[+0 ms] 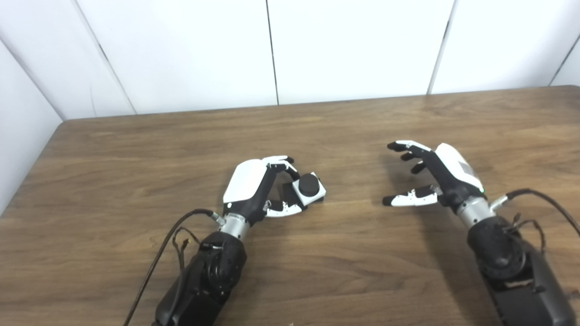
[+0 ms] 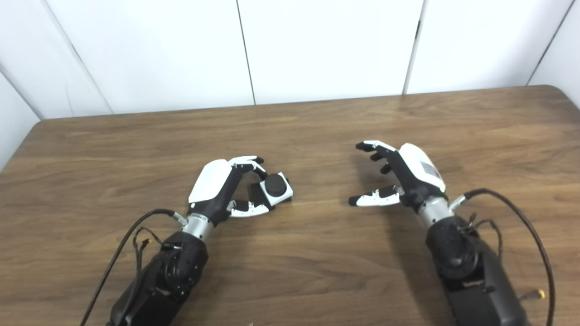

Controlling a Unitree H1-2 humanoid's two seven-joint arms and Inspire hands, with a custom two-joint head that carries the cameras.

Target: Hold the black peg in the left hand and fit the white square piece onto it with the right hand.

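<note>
Left eye view shows my left hand (image 1: 253, 188) curled around the black peg (image 1: 308, 184), fingers above and thumb below, with the peg's round end pointing up. The white square piece (image 1: 311, 191) already sits around that peg, just past my fingertips, so the fit looks made or very nearly so; I cannot tell how deep it is seated. I hold the peg low, close to the table (image 1: 136, 149), which I judge steadies it. My right hand (image 1: 428, 174) hangs well apart to the side, fingers spread and empty, its palm facing the piece. I read that as clearing room after the 1 pressing job it had.
</note>
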